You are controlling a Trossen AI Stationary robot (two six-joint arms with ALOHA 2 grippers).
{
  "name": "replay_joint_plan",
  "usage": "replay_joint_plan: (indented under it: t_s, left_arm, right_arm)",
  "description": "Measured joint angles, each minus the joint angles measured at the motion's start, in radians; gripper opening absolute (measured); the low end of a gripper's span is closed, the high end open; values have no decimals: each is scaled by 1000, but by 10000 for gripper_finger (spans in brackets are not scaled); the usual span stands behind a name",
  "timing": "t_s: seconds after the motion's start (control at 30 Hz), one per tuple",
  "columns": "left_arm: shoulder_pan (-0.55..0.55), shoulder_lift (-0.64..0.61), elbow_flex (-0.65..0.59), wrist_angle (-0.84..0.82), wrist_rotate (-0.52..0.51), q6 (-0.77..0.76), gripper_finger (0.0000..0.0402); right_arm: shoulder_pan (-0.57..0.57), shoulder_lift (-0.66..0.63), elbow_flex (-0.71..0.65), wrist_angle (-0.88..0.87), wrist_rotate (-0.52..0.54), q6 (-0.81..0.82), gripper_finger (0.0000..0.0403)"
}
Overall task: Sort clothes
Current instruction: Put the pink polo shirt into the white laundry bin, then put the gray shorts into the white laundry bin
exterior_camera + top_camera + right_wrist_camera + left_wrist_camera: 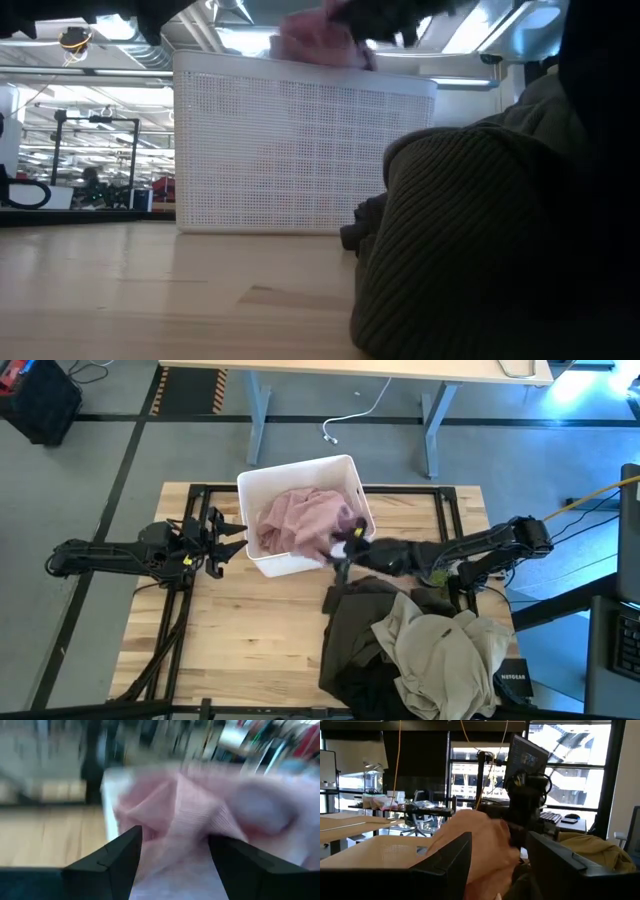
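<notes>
At the counter's [250, 650] twelve o'clock edge sits the white bin [262, 488], holding the pale pink garment [300, 520] heaped above the rim. At the bin's four o'clock corner hovers the right tool [340, 550], fingers spread wide in the right wrist view, gripping nothing, pink fabric just ahead of the tips. At nine o'clock of the bin waits the left tool [235, 535], fingers also parted and empty.

Toward five o'clock on the counter lies the unsorted pile: beige-khaki garment [445, 650] on top, dark olive-brown garment [355, 625] beneath and spilling toward the bin, black fabric [365, 695] at the lower edge.

Likely trouble from here:
- Snagging a fold of the pink garment on an open finger while pulling back, dragging it over the rim.
- Nudging the light bin off its spot, given the tool so near its corner.
- Catching two layers at once on the next grab, given how tightly khaki and olive overlap.
- Pushing the pile off the counter's five o'clock corner.
</notes>
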Motion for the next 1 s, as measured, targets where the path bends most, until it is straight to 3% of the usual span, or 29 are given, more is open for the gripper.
replay_joint_plan:
  t_s: [0.13, 0.23, 0.33, 0.5, 0.63, 0.77, 1.0]
  left_arm:
    - [0, 0, 0, -1, 0, 0, 184]
    - [0, 0, 0, -1, 0, 0, 184]
    - [0, 0, 0, -1, 0, 0, 184]
    - [0, 0, 0, -11, 0, 0, 184]
    - [0, 1, 0, -39, 0, 0, 184]
    - [0, 1, 0, -96, 0, 0, 184]
    - [1, 2, 0, -197, 0, 0, 184]
  right_arm:
    - [-70, 0, 2, 252, -1, -46, 246]
    - [-133, -2, 32, 236, 57, -61, 246]
    - [-152, -21, 90, 9, 103, -61, 246]
    - [-73, -45, 232, -494, 94, -75, 246]
    - [-21, -45, 367, -879, 206, -40, 246]
    - [38, -60, 452, -1023, 213, 40, 246]
    - [135, -71, 486, -1051, 183, 69, 246]
